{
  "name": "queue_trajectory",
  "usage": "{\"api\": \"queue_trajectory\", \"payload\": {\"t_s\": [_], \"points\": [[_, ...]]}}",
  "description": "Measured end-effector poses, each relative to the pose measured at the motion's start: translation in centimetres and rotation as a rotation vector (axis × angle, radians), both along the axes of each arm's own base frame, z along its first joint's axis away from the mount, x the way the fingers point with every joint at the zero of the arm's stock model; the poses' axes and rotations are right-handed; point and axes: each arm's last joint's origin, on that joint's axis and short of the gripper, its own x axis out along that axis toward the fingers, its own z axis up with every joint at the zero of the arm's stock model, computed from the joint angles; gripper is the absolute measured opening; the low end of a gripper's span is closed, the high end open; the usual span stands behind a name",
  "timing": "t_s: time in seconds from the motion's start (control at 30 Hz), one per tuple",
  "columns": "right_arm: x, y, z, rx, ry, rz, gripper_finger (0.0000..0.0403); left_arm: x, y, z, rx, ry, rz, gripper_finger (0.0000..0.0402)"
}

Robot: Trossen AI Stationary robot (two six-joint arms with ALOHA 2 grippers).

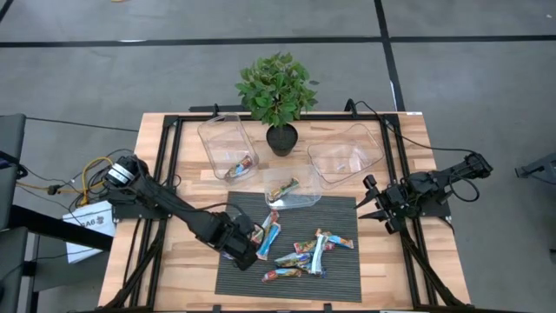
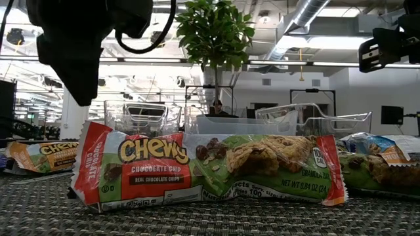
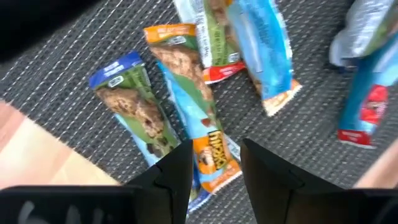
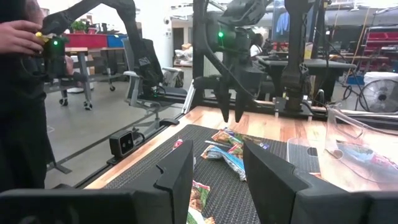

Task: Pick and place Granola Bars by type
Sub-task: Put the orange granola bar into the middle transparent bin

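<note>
A Chewy chocolate chip bar (image 2: pixel 210 170) lies flat across the foreground on the ribbed mat (image 2: pixel 197 219). Another bar (image 2: pixel 42 156) lies far left, more wrappers (image 2: pixel 377 160) at right. Behind stand clear bins (image 2: pixel 308 121) and a plant (image 2: pixel 213 33). A dark arm (image 2: pixel 82 46) hangs upper left.

Wooden table (image 1: pixel 174 269) under ribbed mat (image 1: pixel 343 209), tubs (image 1: pixel 221 143), plant pot (image 1: pixel 281 139).

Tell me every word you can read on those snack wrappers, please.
"CHEWY", "CHOCOLATE CHIP", "REAL CHOCOLATE CHIPS", "GRANOLA BARS": front granola bar.
"CHEWY": bar at far left.
Fine print there, words other than "CHEWY" on the bars under the left gripper and a floor box's label: too blurred or small.
</note>
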Motion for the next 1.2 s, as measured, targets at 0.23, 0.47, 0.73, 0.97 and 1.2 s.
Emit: {"api": "queue_trajectory", "payload": {"t_s": [0.23, 0.47, 0.73, 0.97, 1.2], "points": [[0.0, 0.0, 0.0, 0.0, 0.0, 0.0, 0.0134, 0.3, 0.0, -2.1, 0.018, 0.017, -0.016, 0.0126], [0.0, 0.0, 0.0, 0.0, -0.001, 0.0, 0.0134, 1.4, -0.2, -4.3, 0.025, 0.021, -0.053, 0.0126], [0.0, 0.0, 0.0, 0.001, -0.001, 0.0, 0.0133, 2.2, 0.3, -5.5, 0.004, 0.056, -0.078, 0.0125], [0.0, 0.0, 0.0, 0.0, 0.0, 0.0, 0.0133, 2.3, 0.6, -5.5, -0.004, 0.06, -0.07, 0.012], [0.0, 0.0, 0.0, 0.0, 0.0, 0.0, 0.0134, 2.3, 0.6, -5.5, -0.012, 0.061, -0.072, 0.0039]]}}
